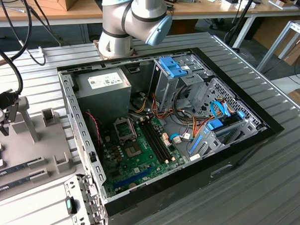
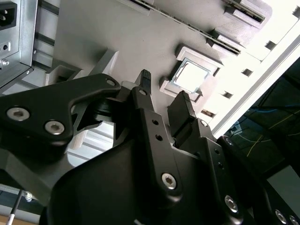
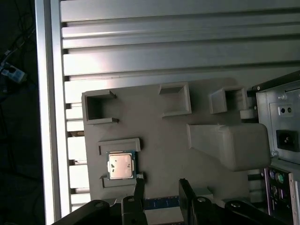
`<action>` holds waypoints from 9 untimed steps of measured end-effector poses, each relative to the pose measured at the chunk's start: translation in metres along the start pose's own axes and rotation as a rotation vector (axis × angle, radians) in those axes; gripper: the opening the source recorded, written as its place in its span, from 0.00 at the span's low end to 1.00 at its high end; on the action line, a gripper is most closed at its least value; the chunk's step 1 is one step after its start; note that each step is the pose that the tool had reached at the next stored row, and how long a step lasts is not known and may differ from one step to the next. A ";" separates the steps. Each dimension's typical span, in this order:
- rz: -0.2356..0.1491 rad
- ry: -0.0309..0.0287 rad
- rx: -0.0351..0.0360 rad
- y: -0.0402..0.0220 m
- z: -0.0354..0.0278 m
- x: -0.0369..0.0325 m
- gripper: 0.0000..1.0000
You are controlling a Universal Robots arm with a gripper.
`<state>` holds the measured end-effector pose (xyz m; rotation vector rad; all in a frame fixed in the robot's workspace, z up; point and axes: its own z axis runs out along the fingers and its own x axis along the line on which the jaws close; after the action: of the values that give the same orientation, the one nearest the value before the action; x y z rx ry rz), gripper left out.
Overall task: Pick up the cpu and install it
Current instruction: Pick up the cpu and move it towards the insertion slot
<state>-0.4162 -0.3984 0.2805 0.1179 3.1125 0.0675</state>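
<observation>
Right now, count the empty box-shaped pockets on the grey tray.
3 pockets in a row: one nearest the chip, one in the middle, one nearest the computer case. The claw covers part of the tray, so more may be hidden.

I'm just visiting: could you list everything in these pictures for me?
computer case: one, black, open, on the table
motherboard: one, green, inside the case
power supply: one, grey, inside the case
holder tray: one, grey, beside the case
cpu: one, silver with green rim, in a tray recess
table: one, grey ribbed metal, under everything
robot arm: one, grey and blue, past the case
hand: one, black, open and empty, over the tray near the cpu
</observation>
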 end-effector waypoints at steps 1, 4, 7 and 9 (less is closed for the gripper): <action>0.000 0.0000 0.0000 0.0000 0.0003 0.0000 0.42; 0.000 0.0000 0.0001 -0.0001 0.0011 0.0000 0.42; 0.000 -0.0001 0.0000 -0.0001 0.0019 0.0000 0.42; 0.000 0.0001 0.0001 -0.0001 0.0025 0.0001 0.42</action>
<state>-0.4162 -0.3984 0.2779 0.1180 3.1126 0.0673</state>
